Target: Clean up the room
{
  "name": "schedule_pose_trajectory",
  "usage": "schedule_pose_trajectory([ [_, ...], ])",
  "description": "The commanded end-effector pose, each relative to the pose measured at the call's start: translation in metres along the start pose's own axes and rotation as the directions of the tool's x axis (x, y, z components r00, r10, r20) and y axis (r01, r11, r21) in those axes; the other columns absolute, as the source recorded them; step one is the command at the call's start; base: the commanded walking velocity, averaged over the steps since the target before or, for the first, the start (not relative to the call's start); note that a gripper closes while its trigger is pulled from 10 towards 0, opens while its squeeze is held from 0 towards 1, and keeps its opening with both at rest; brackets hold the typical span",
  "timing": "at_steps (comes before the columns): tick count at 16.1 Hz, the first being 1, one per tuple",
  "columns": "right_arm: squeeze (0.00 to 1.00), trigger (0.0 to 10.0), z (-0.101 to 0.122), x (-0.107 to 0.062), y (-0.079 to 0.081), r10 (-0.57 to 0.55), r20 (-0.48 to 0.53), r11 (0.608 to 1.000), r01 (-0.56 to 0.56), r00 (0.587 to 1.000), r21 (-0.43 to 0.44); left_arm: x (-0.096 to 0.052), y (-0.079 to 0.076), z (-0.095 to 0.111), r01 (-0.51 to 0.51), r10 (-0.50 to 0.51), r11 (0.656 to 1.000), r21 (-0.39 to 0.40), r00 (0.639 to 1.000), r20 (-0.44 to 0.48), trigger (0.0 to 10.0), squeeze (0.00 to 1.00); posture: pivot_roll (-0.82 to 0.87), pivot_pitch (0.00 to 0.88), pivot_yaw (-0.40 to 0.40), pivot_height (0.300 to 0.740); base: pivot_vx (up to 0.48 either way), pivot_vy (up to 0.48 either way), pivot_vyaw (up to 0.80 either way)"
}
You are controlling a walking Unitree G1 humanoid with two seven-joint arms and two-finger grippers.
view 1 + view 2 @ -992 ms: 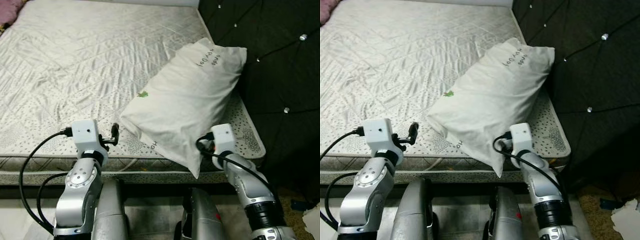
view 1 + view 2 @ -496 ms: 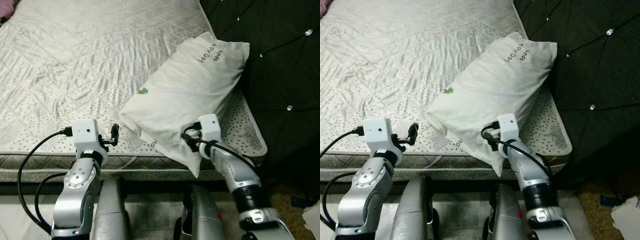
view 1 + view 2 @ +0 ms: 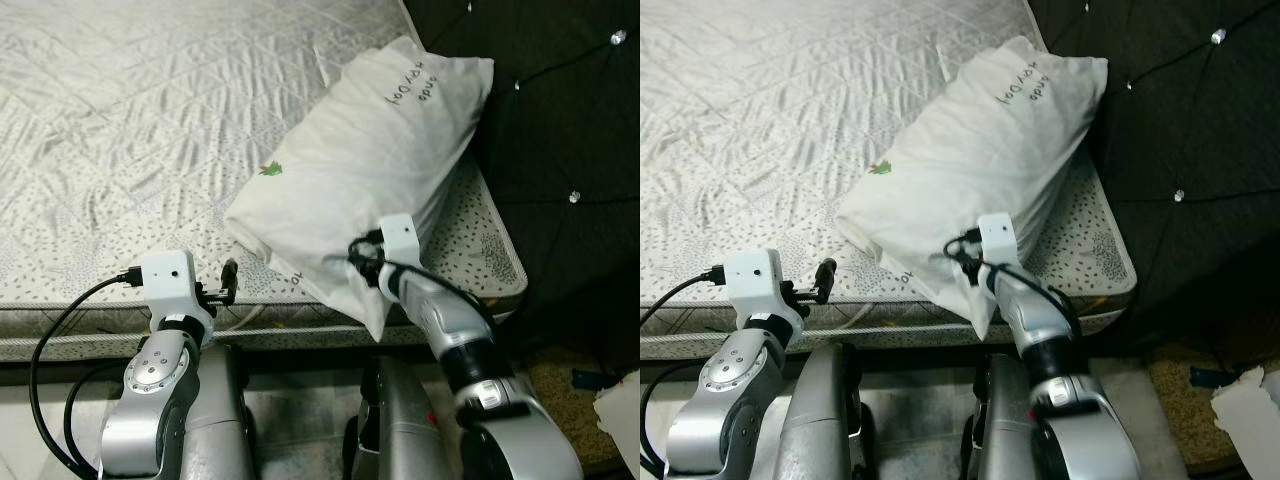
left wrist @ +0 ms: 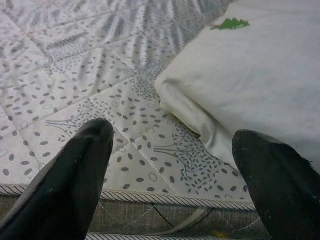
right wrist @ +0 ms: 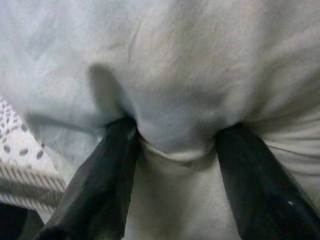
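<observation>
right gripper (image 5: 172, 150) pinches near corner of plump white fabric pillow (image 3: 370, 160) | long axis runs toward frame's upper right | left gripper (image 4: 172, 175) spread, empty, just beside

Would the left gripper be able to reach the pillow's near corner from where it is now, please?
Probably yes. The left gripper is open at the mattress edge, and bare mattress lies between it and the pillow corner. The right gripper already pinches a fold of the pillow.
</observation>
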State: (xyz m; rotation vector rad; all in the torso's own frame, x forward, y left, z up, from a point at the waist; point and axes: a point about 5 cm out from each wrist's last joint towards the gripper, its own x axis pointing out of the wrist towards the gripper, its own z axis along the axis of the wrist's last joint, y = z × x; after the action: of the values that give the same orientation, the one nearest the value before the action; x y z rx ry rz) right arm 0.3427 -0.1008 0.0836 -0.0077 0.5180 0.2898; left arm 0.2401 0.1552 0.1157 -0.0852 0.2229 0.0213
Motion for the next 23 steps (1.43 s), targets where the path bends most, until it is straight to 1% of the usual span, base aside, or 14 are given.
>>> schedule_pose_trajectory([
  [1, 0.0, 0.0, 0.003, 0.003, 0.005, 0.001, 0.008, 1.0, -0.001, 1.0, 0.026, -0.003, 0.0, 0.0, -0.005, 0.005, 1.0, 0.0, 1.0, -0.007, 10.0, 0.0, 0.15, 0.209, -0.06, 0.595, 0.0, 0.0, 0.0],
  [4, 0.0, 0.0, 0.007, 0.008, 0.009, -0.011, 0.022, 0.999, 0.01, 1.0, 0.041, -0.002, 0.0, 0.002, -0.01, 0.01, 1.0, -0.002, 1.0, -0.004, 10.0, 0.0, 0.15, 0.202, -0.065, 0.595, 0.0, 0.0, 0.0],
  [6, 0.0, 0.0, 0.006, 0.009, 0.005, -0.045, 0.018, 0.997, 0.044, 0.999, 0.065, 0.0, 0.001, 0.003, -0.014, 0.014, 1.0, -0.003, 1.0, 0.001, 10.0, 0.0, 0.16, 0.194, -0.068, 0.595, 0.0, 0.0, 0.0],
  [8, 0.0, 0.0, 0.006, 0.011, -0.003, -0.079, 0.01, 0.99, 0.077, 0.997, 0.115, 0.002, 0.001, 0.005, -0.016, 0.016, 1.0, -0.004, 1.0, 0.009, 10.0, 0.0, 0.16, 0.179, -0.071, 0.595, 0.0, 0.0, 0.0],
  [12, 0.0, 0.0, 0.016, 0.012, -0.021, -0.139, 0.033, 0.98, 0.132, 0.99, 0.151, 0.01, 0.0, 0.008, -0.018, 0.018, 1.0, -0.006, 0.999, 0.028, 10.0, 0.0, 0.15, 0.132, -0.074, 0.595, 0.0, 0.0, 0.0],
  [13, 0.0, 0.0, 0.019, 0.012, -0.029, -0.162, 0.036, 0.973, 0.154, 0.986, 0.171, 0.014, 0.0, 0.009, -0.019, 0.019, 1.0, -0.008, 0.999, 0.035, 10.0, 0.0, 0.15, 0.116, -0.076, 0.595, 0.0, 0.0, 0.0],
  [14, 0.0, 0.0, 0.019, 0.012, -0.031, -0.168, 0.035, 0.972, 0.159, 0.985, 0.175, 0.015, 0.0, 0.009, -0.019, 0.019, 1.0, -0.009, 0.999, 0.036, 10.0, 0.0, 0.15, 0.116, -0.076, 0.595, 0.0, 0.0, 0.0],
  [16, 0.0, 0.0, 0.03, 0.006, -0.059, -0.233, 0.06, 0.959, 0.219, 0.971, 0.18, 0.022, -0.002, 0.013, -0.019, 0.02, 1.0, -0.015, 0.998, 0.061, 10.0, 0.0, 0.14, 0.07, -0.085, 0.595, 0.0, 0.0, 0.0],
  [17, 0.0, 0.0, 0.043, -0.002, -0.082, -0.285, 0.091, 0.95, 0.268, 0.954, 0.162, 0.026, -0.003, 0.016, -0.02, 0.021, 1.0, -0.02, 0.997, 0.076, 10.0, 0.0, 0.13, 0.051, -0.088, 0.595, 0.0, 0.0, 0.0],
  [18, 0.0, 0.0, 0.046, -0.004, -0.087, -0.296, 0.098, 0.948, 0.279, 0.95, 0.156, 0.027, -0.004, 0.017, -0.02, 0.022, 1.0, -0.021, 0.997, 0.079, 10.0, 0.0, 0.13, 0.047, -0.089, 0.595, 0.0, 0.0, 0.0],
  [19, 0.0, 0.0, 0.057, -0.011, -0.104, -0.334, 0.124, 0.938, 0.316, 0.934, 0.142, 0.031, -0.004, 0.017, -0.022, 0.024, 0.999, -0.023, 0.996, 0.086, 10.0, 0.0, 0.13, 0.031, -0.093, 0.595, 0.0, 0.0, 0.0],
  [20, 0.0, 0.0, 0.066, -0.018, -0.117, -0.366, 0.147, 0.928, 0.349, 0.919, 0.13, 0.032, -0.004, 0.018, -0.023, 0.026, 0.999, -0.024, 0.995, 0.093, 10.0, 0.0, 0.13, 0.019, -0.095, 0.595, 0.0, 0.0, 0.0],
  [21, 0.0, 0.0, 0.079, -0.032, -0.14, -0.434, 0.182, 0.9, 0.42, 0.882, 0.114, 0.036, -0.002, 0.019, -0.029, 0.031, 0.999, -0.025, 0.994, 0.104, 10.0, 0.0, 0.12, 0.0, -0.096, 0.595, 0.0, 0.0, 0.0],
  [23, 0.0, 0.0, 0.089, -0.046, -0.161, -0.496, 0.214, 0.868, 0.484, 0.841, 0.112, 0.04, 0.0, 0.021, -0.035, 0.038, 0.999, -0.023, 0.993, 0.116, 10.0, 0.0, 0.13, 0.0, -0.099, 0.595, 0.0, 0.0, 0.0],
])
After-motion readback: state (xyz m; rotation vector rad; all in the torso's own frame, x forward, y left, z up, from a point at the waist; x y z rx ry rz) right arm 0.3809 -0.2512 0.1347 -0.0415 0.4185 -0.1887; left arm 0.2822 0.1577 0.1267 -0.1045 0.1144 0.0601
